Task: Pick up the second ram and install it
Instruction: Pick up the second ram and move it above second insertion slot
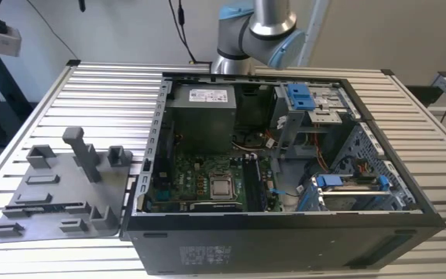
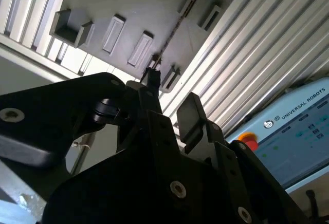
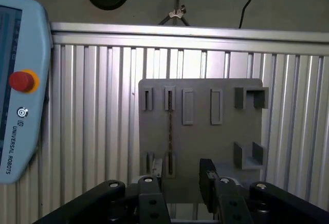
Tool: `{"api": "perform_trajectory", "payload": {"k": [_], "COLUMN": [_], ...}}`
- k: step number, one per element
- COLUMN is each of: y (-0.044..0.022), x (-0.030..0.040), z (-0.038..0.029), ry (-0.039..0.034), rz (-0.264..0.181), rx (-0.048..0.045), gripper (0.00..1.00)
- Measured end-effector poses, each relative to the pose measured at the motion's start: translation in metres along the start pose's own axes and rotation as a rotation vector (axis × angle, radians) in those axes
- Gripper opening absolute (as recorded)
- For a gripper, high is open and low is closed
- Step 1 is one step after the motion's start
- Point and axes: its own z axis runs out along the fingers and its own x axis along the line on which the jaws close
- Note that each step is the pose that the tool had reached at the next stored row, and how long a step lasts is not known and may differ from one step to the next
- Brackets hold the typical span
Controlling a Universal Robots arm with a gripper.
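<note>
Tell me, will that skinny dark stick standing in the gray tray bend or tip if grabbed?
The second ram looks thin and board-like, so it is probably stiff and light, though fragile. It stands on edge in slots of the gray tray, so it likely won't tip; a sideways shove might strain it.

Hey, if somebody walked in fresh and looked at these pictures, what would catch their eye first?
Probably the open computer case, lying on the slatted metal table with its green motherboard exposed, and the grey tray beside it at the exterior view's left. In the first wrist view, the open tool faces that tray, where the second ram stands on edge in a slot.
</note>
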Motion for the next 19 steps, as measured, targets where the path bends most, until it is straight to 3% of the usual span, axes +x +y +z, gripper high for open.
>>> {"api": "perform_trajectory", "payload": {"k": [12,19], "y": [0.0,0.0001], "x": [0.0,0.0], "z": [0.0005,0.0101], "ry": [0.0,-0.0003], "rz": [-0.004,-0.005], "rx": [-0.0002,-0.0035], "gripper": [0.42,0.42]}}
